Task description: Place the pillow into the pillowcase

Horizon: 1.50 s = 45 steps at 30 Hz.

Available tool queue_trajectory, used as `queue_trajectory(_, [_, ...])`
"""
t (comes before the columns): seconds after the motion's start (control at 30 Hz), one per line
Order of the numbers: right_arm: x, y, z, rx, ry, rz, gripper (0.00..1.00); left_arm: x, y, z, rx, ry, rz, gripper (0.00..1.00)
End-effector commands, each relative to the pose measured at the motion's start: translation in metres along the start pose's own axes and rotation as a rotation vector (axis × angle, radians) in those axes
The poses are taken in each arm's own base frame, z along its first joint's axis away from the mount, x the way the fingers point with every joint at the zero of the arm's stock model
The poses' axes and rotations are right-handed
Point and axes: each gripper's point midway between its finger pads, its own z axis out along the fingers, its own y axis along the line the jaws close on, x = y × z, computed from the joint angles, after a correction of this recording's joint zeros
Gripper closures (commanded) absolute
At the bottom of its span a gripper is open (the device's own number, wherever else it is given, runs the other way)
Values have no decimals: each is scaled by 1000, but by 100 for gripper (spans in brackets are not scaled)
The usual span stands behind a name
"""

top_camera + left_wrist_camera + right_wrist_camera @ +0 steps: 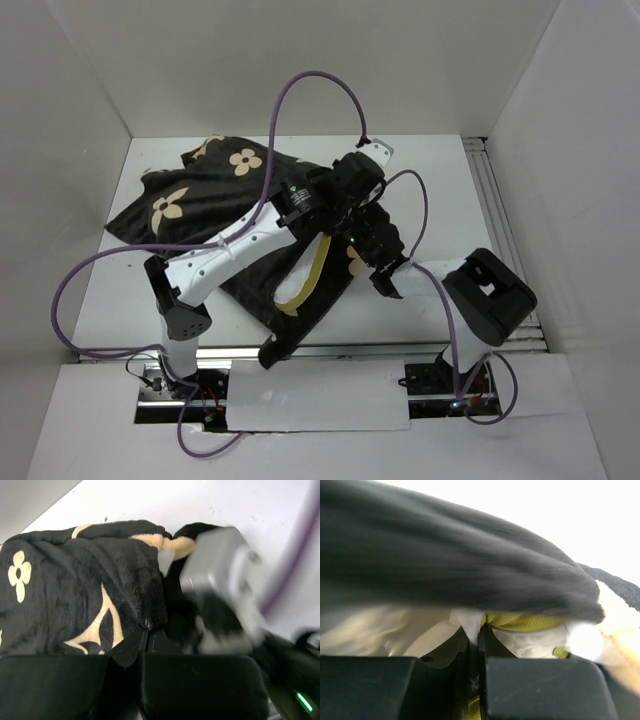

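Note:
The pillowcase (215,200), black-brown plush with tan flowers, lies crumpled from the far left to the middle of the table. The pillow is mostly inside it; only a strip of its white cloth and yellow piping (311,277) shows at the opening. My left gripper (352,222) is shut on a fold of the pillowcase (100,580), with its fingertips (146,632) pinching the plush. My right gripper (378,262) is shut on the pillow's white cloth (470,622) next to the yellow seam (530,622), under the pillowcase's dark edge (445,565). The two grippers are close together.
White walls enclose the table on the left, the far side and the right. A metal rail (500,220) runs along the right side. Purple cables (300,85) loop above the arms. The right arm's wrist (225,575) shows blurred next to my left gripper.

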Motion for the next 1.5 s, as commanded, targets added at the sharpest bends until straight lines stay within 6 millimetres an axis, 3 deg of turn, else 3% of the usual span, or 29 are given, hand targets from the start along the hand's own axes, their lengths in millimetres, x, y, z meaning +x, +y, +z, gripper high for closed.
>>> queue_trajectory(0.0, [-43,-5,27,37,-205,78,100,-68,-48,-72,294,-244,-151,100])
queue_trajectory(0.07, [-37,-17,35,94,-220,82,100,-66,-48,-73,295,-240,-160,100])
queue_trajectory(0.1, [-25,-16,36,93,-195,92,100,-63,-49,-71,294,-232,-155,100])
queue_trajectory(0.17, [-25,-19,36,101,-205,93,100,-62,-46,-65,257,-227,-155,100])
queue_trajectory(0.3, [-13,-24,18,136,-180,94,100,-39,-49,-28,182,-148,-146,100])
queue_trajectory(0.33, [-21,-22,12,131,-191,95,97,-34,-50,-22,187,-123,-148,100])
queue_trajectory(0.37, [-8,-30,1,150,-140,95,91,-32,-46,-10,196,-99,-183,95])
queue_trajectory(0.4, [-3,-29,-5,148,-107,99,82,-32,-43,-3,202,-89,-201,84])
queue_trajectory(0.43, [4,-26,-14,135,-25,88,49,-26,-34,15,181,-60,-221,77])
queue_trajectory(0.47, [18,-26,-26,137,52,93,36,-26,-32,22,180,-52,-238,66])
queue_trajectory(0.5, [25,-24,-33,138,116,90,31,-23,-29,29,168,-41,-240,44])
queue_trajectory(0.6, [43,-26,-70,212,322,130,19,-23,-19,39,137,-38,-251,3])
queue_trajectory(0.63, [26,-27,-76,250,314,147,17,-19,-21,44,135,-30,-231,0])
queue_trajectory(0.67, [44,-42,-99,358,426,152,17,-19,-16,46,126,-29,-237,0])
queue_trajectory(0.73, [23,-58,-108,471,427,123,15,-22,-18,49,152,-31,-246,0])
queue_trajectory(0.8, [17,-75,-147,623,512,114,14,-11,-14,53,140,-3,-239,0])
queue_trajectory(0.83, [17,-75,-146,628,508,129,14,-14,-12,49,141,-12,-243,0])
queue_trajectory(0.87, [14,-81,-160,666,525,120,14,3,-10,53,118,24,-225,0])
queue_trajectory(0.97, [25,-90,-183,705,559,129,14,25,-3,47,98,64,-219,0])
queue_trajectory(1.0, [26,-95,-194,728,566,129,14,52,-5,52,86,125,-189,0])
queue_trajectory(1.07, [23,-102,-200,756,553,128,14,73,1,50,59,161,-178,0])
queue_trajectory(1.1, [17,-108,-201,774,531,134,14,102,-2,53,35,220,-146,0])
queue_trajectory(1.2, [16,-108,-197,737,528,149,14,146,-16,53,25,307,-105,0])
queue_trajectory(1.3, [27,-106,-191,677,575,159,14,165,-27,57,47,344,-98,0])
queue_trajectory(1.47, [35,-109,-191,630,609,157,14,199,-34,90,5,449,-35,0])
